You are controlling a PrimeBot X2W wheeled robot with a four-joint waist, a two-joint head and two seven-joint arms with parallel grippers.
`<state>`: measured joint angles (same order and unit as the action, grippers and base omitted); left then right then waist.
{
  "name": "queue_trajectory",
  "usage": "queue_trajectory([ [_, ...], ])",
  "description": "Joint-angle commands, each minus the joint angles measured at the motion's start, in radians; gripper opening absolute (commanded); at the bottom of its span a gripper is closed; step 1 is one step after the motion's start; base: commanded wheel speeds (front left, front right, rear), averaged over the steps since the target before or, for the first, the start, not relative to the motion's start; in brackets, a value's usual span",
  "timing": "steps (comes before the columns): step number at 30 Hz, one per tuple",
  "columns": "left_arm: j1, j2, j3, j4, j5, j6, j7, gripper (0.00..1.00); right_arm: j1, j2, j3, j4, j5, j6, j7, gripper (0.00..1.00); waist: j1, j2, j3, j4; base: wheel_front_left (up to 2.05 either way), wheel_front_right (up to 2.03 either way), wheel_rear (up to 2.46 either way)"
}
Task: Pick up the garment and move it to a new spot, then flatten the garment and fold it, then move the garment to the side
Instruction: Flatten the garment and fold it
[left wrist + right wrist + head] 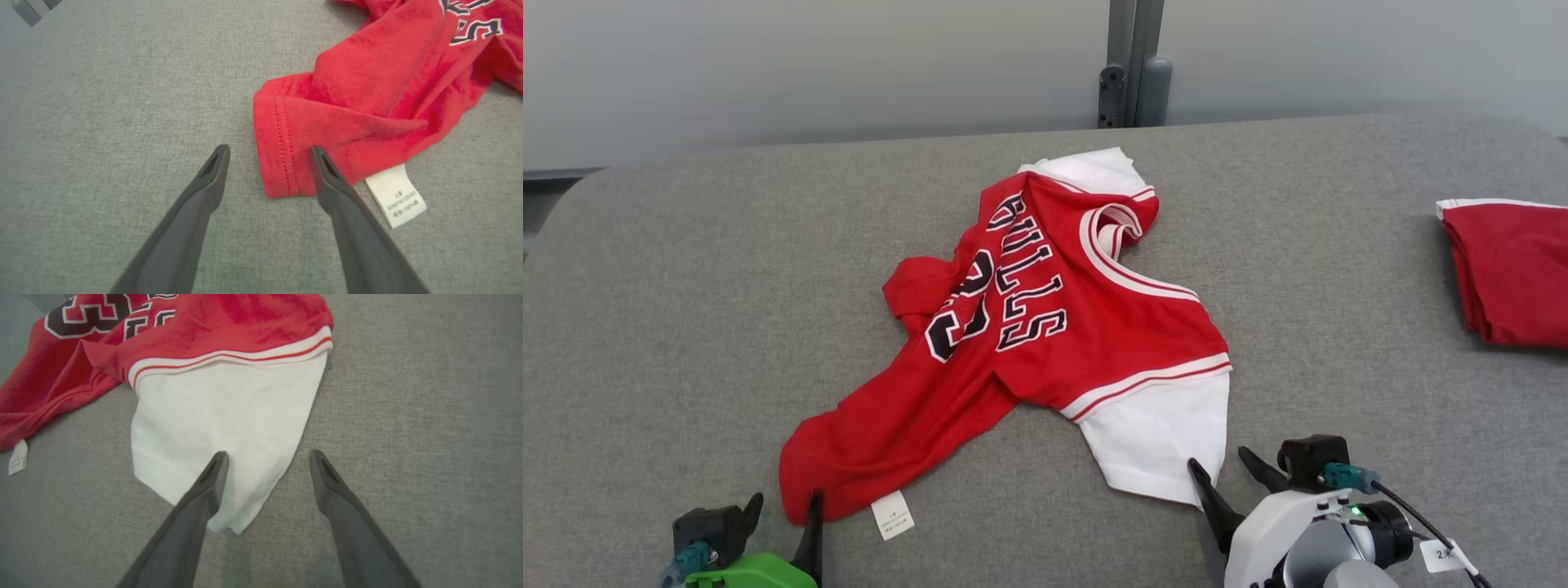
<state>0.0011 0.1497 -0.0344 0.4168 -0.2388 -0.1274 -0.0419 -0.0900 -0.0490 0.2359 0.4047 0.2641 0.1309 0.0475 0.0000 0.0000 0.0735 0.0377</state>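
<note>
Head view: a red jersey (1029,327) with black lettering lies crumpled near the middle of the grey worktop (686,286), its body twisted and 1 white sleeve (1168,433) spread toward the robot. Both pincers sit at the jersey's near edge with jaws apart and nothing held. The left pincer (786,500) straddles the red hem corner, just beside the white care label (892,514). The right pincer (1218,459) is at the tip of the white sleeve, with 1 finger over the cloth and the other over bare worktop.

The pick-up looks to be the step in hand, since nothing is lifted or flattened yet. The next move probably calls for both pincers to go down and close on their 2 corners, low enough to catch the thin cloth rather than slide over it.

There is open room left of the jersey but hardly any beyond it. To its right, well apart, a second red garment (1511,278) lies by the worktop's edge, so a new spot is safer on the left. The worktop's far edge is just beyond the jersey's far sleeve.
</note>
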Motion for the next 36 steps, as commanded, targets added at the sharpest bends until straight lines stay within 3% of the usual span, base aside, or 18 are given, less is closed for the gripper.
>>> queue_trajectory([
  [1, -0.024, 0.002, 0.001, 0.007, -0.014, -0.001, 0.014, 1.00, -0.014, -0.003, 0.003, 0.000, 0.005, 0.000, 0.006, 1.00, 0.0000, 0.0000, 0.033, 0.008, 0.00, 0.00, 0.00],
  [12, -0.040, 0.013, -0.087, -0.006, -0.105, -0.005, 0.081, 1.00, -0.042, -0.003, 0.053, -0.003, 0.045, 0.000, 0.027, 1.00, 0.0000, 0.0000, 0.088, 0.016, 0.00, 0.00, 0.00],
  [13, -0.041, 0.014, -0.100, -0.007, -0.115, -0.004, 0.085, 0.64, -0.044, -0.003, 0.062, 0.000, 0.054, 0.000, 0.032, 1.00, 0.0000, 0.0000, 0.090, 0.017, 0.00, 0.00, 0.00],
  [14, -0.043, 0.017, -0.111, -0.010, -0.122, -0.005, 0.081, 0.32, -0.047, -0.002, 0.075, 0.005, 0.064, 0.000, 0.040, 0.89, 0.0000, 0.0000, 0.092, 0.017, 0.00, 0.00, 0.00],
  [15, -0.043, 0.022, -0.121, -0.009, -0.131, -0.005, 0.083, 0.00, -0.052, -0.002, 0.076, 0.004, 0.075, 0.000, 0.032, 0.31, 0.0000, 0.0000, 0.092, 0.016, 0.00, 0.00, 0.00],
  [16, -0.044, 0.028, -0.134, -0.011, -0.143, -0.005, 0.085, 0.00, -0.056, -0.003, 0.080, 0.003, 0.085, 0.000, 0.027, 0.00, 0.0000, 0.0000, 0.092, 0.014, 0.00, 0.00, 0.00],
  [21, -0.022, 0.055, -0.155, -0.074, -0.224, -0.004, 0.058, 0.00, -0.073, -0.004, 0.068, -0.030, 0.189, 0.000, -0.008, 0.00, 0.0000, 0.0000, 0.072, -0.007, 0.00, 0.00, 0.00],
  [25, 0.034, 0.085, -0.148, -0.239, -0.354, -0.004, 0.061, 0.00, -0.067, -0.014, -0.008, -0.142, 0.301, 0.000, -0.021, 0.00, 0.0000, 0.0000, 0.046, -0.040, 0.00, 0.00, 0.00],
  [31, 0.119, 0.147, -0.090, -0.675, -0.549, -0.002, 0.124, 0.00, -0.018, -0.071, -0.164, -0.495, 0.452, 0.000, 0.035, 0.00, 0.0000, 0.0000, 0.020, -0.083, 0.00, 0.00, 0.00],
  [36, 0.114, 0.191, -0.015, -1.004, -0.652, 0.050, 0.220, 0.00, -0.064, -0.084, -0.308, -0.805, 0.546, 0.000, 0.147, 0.00, 0.0000, 0.0000, 0.035, -0.133, 0.00, 0.00, 0.00],
])
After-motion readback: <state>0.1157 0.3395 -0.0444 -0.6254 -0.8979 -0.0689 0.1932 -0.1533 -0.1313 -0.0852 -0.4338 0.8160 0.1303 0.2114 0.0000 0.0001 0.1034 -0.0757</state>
